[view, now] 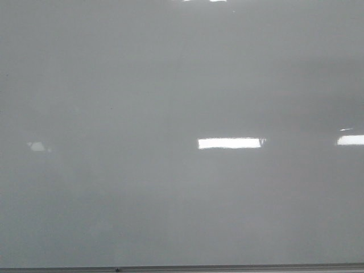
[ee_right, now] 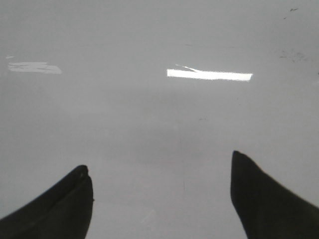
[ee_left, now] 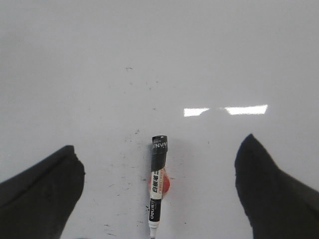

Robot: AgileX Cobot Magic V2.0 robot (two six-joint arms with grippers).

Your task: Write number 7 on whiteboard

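The whiteboard fills the front view as a glossy grey-white surface with bright light reflections; no number 7 shows on it and neither arm appears there. In the left wrist view a black-and-white marker lies flat on the whiteboard, a small red-orange patch beside its middle. My left gripper hangs open above it, one dark finger far out on each side, touching nothing. My right gripper is open over bare whiteboard with nothing between its fingers.
A thin grey frame edge runs along the board's near side. Small dark smudges and specks dot the board around the marker. Faint marks sit on the board in the right wrist view.
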